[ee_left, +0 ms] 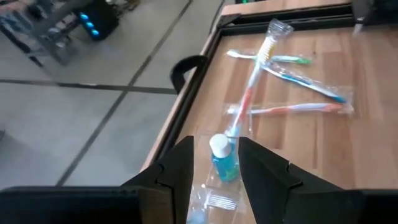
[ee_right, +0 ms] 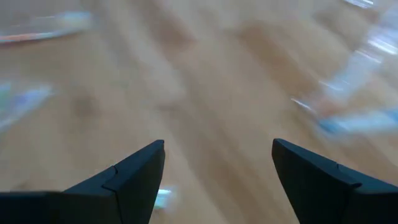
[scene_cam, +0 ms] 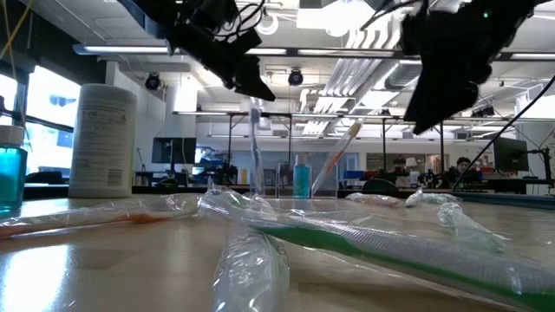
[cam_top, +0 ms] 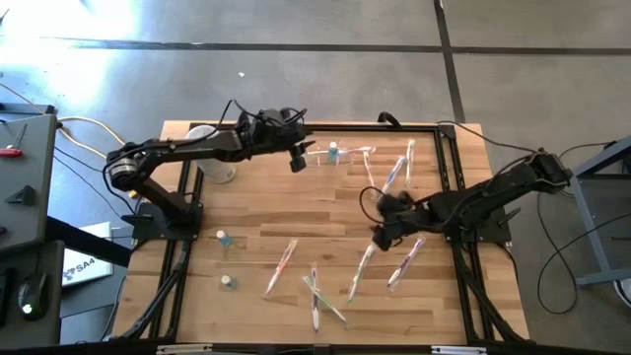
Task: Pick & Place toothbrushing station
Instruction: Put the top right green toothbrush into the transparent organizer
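Clear plastic wrappers with toothbrushes [cam_top: 281, 267] lie scattered on near part of wooden table [cam_top: 256, 207]. Right gripper [cam_top: 380, 235] hovers mid-table, fingers spread wide, holding nothing. Farther, left gripper [cam_top: 297, 161] hangs above far edge, fingers partly apart, empty. Just beyond it stands toothbrushing station [cam_top: 340, 154], see-through holder with blue bottle [ee_left: 222, 158]. Judgement: holder not yet grasped; pick and place both remain.

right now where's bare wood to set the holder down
Open wood lies mid-table, between the left gripper and the wrapped toothbrushes along the front. It is crowded at the far edge around the clear holder and under the right gripper.
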Robot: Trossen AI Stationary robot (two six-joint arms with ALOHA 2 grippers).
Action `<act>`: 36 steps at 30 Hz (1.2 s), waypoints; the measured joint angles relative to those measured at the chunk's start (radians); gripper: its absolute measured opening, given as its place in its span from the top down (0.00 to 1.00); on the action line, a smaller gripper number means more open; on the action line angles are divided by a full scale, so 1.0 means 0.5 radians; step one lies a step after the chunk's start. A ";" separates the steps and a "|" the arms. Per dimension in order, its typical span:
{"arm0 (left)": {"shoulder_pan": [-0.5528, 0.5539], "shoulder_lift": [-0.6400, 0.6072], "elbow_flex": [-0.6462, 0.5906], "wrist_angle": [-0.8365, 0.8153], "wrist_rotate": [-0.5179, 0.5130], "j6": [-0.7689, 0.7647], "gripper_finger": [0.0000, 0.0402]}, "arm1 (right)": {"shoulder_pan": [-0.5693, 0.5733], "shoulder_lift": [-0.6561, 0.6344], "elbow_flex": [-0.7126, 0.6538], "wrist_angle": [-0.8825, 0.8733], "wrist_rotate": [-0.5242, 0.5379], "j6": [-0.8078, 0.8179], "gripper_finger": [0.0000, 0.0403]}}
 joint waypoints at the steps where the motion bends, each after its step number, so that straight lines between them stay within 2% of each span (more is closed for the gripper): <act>1: -0.019 -0.009 0.000 -0.006 -0.020 0.001 0.69 | -0.024 0.001 -0.001 -0.125 0.077 0.133 0.28; 5: -0.095 -0.057 0.001 -0.092 -0.104 -0.021 0.69 | -0.182 0.001 -0.001 -0.576 0.347 0.652 0.28; 9: -0.145 -0.072 0.001 -0.139 -0.212 0.016 0.69 | -0.399 0.002 -0.001 -0.786 0.411 0.797 0.28; 17: -0.147 -0.072 0.001 0.092 -0.355 0.056 0.69 | -0.875 0.002 -0.001 -0.706 0.418 0.492 0.28; 21: -0.147 -0.072 0.001 0.353 -0.467 0.122 0.69 | -1.145 0.020 -0.001 -0.691 0.402 0.346 0.28; 24: -0.147 -0.073 0.009 0.522 -0.488 0.137 0.69 | -1.352 0.031 -0.028 -0.641 0.313 0.237 0.28; 28: -0.158 -0.121 0.092 0.344 -0.494 0.131 0.69 | -1.594 0.069 -0.093 -0.533 0.144 0.044 0.28; 34: -0.258 -0.241 0.129 0.020 -0.495 0.069 0.69 | -1.849 0.152 -0.178 -0.192 0.053 -0.173 0.28; 36: -0.302 -0.297 0.133 -0.018 -0.494 0.062 0.69 | -1.905 0.193 -0.185 -0.080 0.108 -0.242 0.28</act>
